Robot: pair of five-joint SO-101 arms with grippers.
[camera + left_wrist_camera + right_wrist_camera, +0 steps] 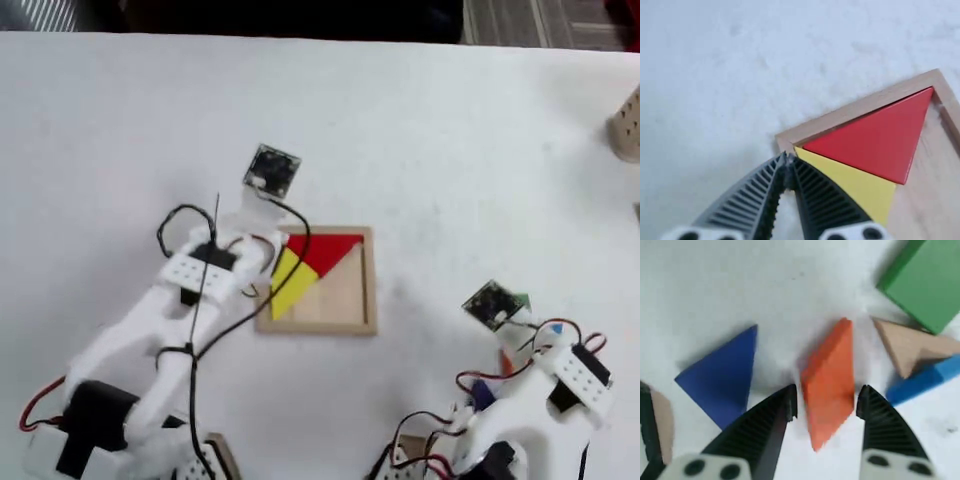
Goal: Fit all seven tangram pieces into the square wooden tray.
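High view: the wooden tray (368,282) sits mid-frame on the counter (450,150), with a red triangle (325,250) and a yellow triangle (283,285) in its upper-left part.

Left wrist view: the left gripper (788,162), pressed together, is at the tray's corner beside both triangles.

Right wrist view: the right gripper (827,397) is spread either side of an orange parallelogram (830,375), between a blue triangle (722,377) and a green square (922,282).

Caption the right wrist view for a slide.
Right gripper open around the orange piece; dark blue triangle, tan triangle and green piece nearby.
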